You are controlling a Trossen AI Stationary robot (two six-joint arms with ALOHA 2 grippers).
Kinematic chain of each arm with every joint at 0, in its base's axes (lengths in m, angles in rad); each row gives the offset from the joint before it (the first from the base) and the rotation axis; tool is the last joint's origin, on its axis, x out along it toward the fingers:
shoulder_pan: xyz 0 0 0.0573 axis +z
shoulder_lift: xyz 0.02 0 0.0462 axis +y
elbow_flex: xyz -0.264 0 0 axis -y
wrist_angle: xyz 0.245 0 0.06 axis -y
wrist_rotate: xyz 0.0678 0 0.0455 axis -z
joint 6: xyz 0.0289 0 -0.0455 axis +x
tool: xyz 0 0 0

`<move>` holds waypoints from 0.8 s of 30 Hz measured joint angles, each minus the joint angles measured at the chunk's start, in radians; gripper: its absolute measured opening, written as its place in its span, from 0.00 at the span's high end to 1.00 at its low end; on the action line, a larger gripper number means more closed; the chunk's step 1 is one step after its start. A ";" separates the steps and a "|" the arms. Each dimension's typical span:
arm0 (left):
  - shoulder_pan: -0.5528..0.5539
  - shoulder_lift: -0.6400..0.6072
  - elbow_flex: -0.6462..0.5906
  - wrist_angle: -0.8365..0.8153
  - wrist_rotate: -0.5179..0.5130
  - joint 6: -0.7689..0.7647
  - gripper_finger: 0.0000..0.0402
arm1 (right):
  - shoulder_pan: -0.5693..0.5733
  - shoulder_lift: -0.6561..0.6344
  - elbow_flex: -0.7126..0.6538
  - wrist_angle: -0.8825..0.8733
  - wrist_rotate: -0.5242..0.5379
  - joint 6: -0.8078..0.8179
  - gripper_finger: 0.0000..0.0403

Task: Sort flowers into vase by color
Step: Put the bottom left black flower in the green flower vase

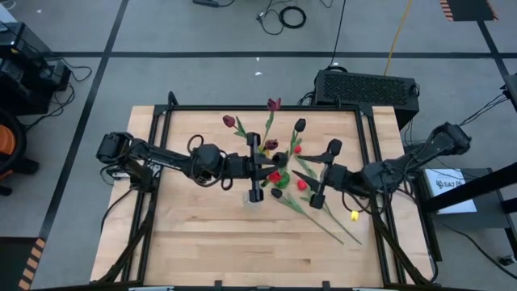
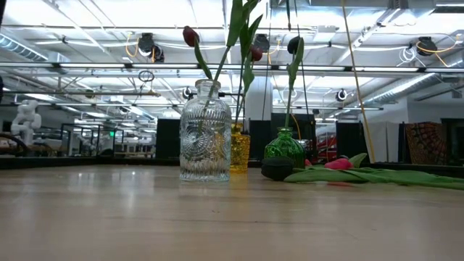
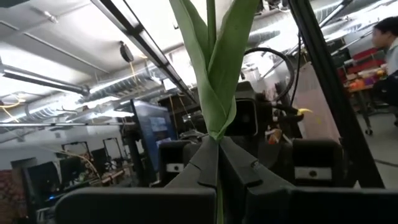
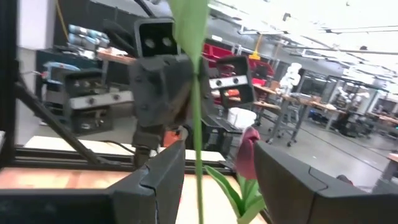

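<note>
Left gripper pinching tulip stem upright, above desk centre. Right gripper part open, approaching same stem, at 3 o'clock of left gripper. Three vases hold tulips: clear vase, yellow vase, green vase. Several tulips lying at 4 o'clock, unsorted. Judged roughly half done.
</note>
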 joint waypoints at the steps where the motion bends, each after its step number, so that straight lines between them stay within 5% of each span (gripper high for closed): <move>1: 0.000 0.000 0.000 -0.003 0.002 0.000 0.99 | -0.013 0.004 0.000 0.002 -0.010 0.000 0.55; 6: 0.000 0.000 0.000 -0.036 0.004 0.010 0.99 | -0.074 0.027 0.000 0.010 -0.100 0.003 0.55; 24: 0.025 -0.001 -0.001 -0.095 -0.005 0.015 0.99 | -0.093 0.054 -0.001 0.044 -0.132 0.011 0.55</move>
